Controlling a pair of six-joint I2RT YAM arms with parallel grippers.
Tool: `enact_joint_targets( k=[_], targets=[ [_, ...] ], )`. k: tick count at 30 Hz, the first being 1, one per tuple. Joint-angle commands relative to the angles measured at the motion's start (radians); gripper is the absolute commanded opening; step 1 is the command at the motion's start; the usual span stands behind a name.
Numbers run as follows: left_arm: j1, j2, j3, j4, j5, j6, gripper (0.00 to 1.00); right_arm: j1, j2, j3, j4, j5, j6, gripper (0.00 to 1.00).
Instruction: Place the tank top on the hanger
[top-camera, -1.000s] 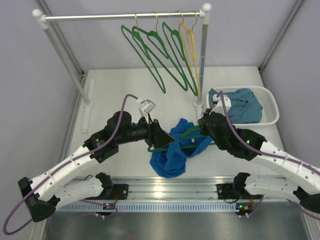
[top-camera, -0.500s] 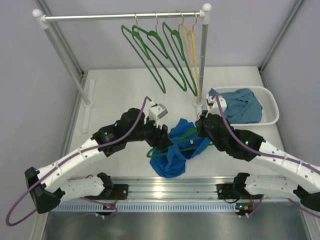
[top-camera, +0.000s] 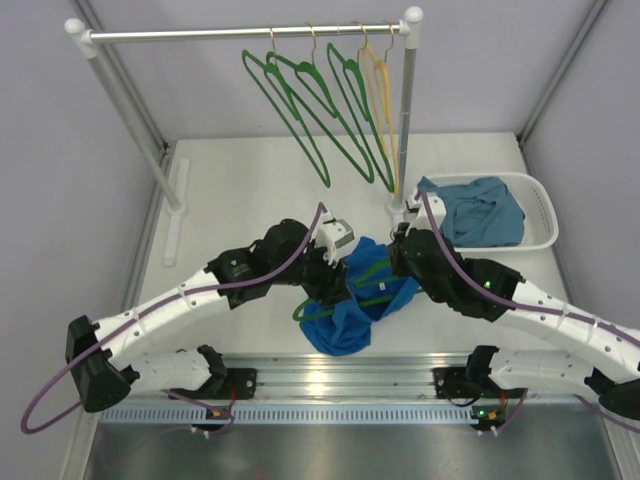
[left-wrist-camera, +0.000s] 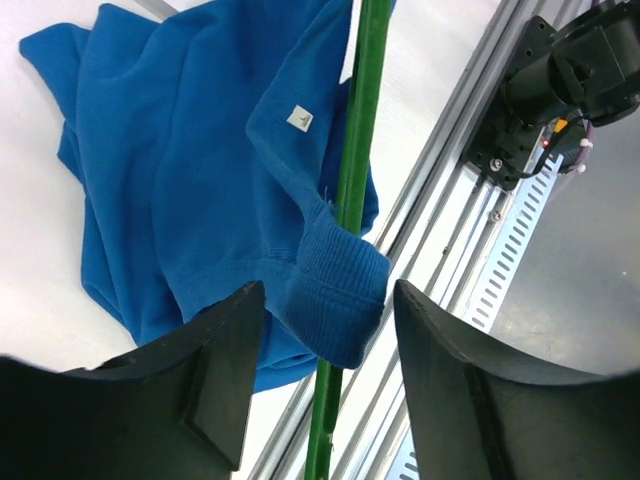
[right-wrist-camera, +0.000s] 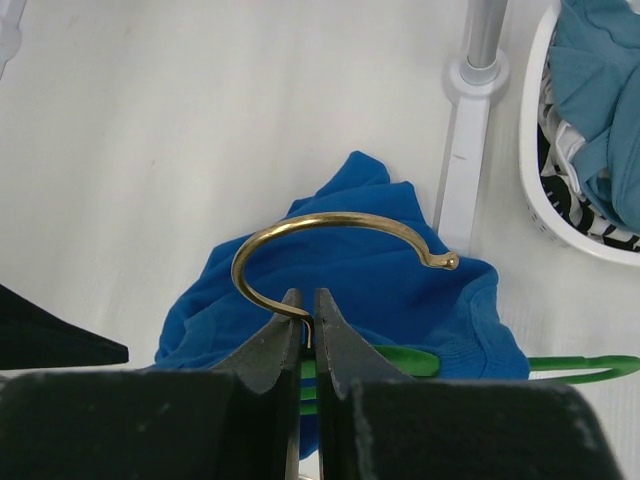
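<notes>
The royal-blue tank top (top-camera: 350, 312) lies crumpled on the table, draped over a green hanger (top-camera: 372, 268). My right gripper (top-camera: 400, 262) is shut on the stem of the hanger's brass hook (right-wrist-camera: 330, 225), its jaws (right-wrist-camera: 307, 300) pinching the wire just above the fabric (right-wrist-camera: 350, 270). My left gripper (top-camera: 335, 285) is open and hovers over the garment's left side. In the left wrist view its jaws (left-wrist-camera: 328, 300) straddle a ribbed strap edge (left-wrist-camera: 335, 290) and the hanger's green bar (left-wrist-camera: 352, 160) without touching them.
A rail at the back holds several green hangers (top-camera: 300, 100) and a yellow one (top-camera: 382, 90). The rack's right post (top-camera: 405, 110) stands just behind the tank top. A white basket (top-camera: 545, 215) with a teal garment sits at right. An aluminium rail (top-camera: 330, 380) runs along the near edge.
My left arm has lowered and turned its open gripper over the tank top's left part. The right gripper has shifted slightly left, still holding the hook.
</notes>
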Motion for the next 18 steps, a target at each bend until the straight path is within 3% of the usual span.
enact_joint_targets(
  k=[1, 3, 6, 9, 10, 12, 13, 15, 16, 18],
  targets=[
    [-0.018, 0.014, -0.006, 0.06, 0.032, 0.028, 0.58, 0.017, 0.003, 0.067, 0.051, 0.005, -0.013, 0.0],
    [-0.027, 0.026, -0.014, 0.07, 0.037, 0.028, 0.54, 0.017, 0.003, 0.07, 0.051, 0.005, -0.016, 0.0],
    [-0.047, 0.048, -0.025, 0.087, 0.041, 0.026, 0.38, 0.017, 0.004, 0.072, 0.052, 0.005, -0.019, 0.0],
    [-0.07, 0.065, -0.032, 0.097, 0.0, 0.016, 0.06, 0.017, -0.002, 0.069, 0.051, 0.009, -0.022, 0.0],
    [-0.078, 0.066, -0.04, 0.103, -0.012, 0.011, 0.0, 0.017, -0.005, 0.064, 0.046, 0.015, -0.024, 0.0],
    [-0.095, 0.054, -0.069, 0.146, -0.035, -0.009, 0.0, 0.017, -0.011, 0.06, 0.043, 0.022, -0.028, 0.04],
    [-0.101, 0.045, -0.081, 0.165, -0.045, -0.017, 0.0, 0.017, -0.023, 0.052, 0.038, 0.029, -0.035, 0.13],
    [-0.11, 0.016, -0.129, 0.237, -0.074, -0.05, 0.0, 0.016, -0.04, 0.046, 0.037, 0.034, -0.042, 0.22],
    [-0.112, 0.002, -0.17, 0.266, -0.075, -0.061, 0.0, 0.014, -0.06, 0.04, 0.028, 0.035, -0.047, 0.33],
    [-0.116, -0.041, -0.209, 0.307, -0.095, -0.089, 0.0, 0.014, -0.098, 0.038, 0.014, 0.037, -0.055, 0.48]
  ],
)
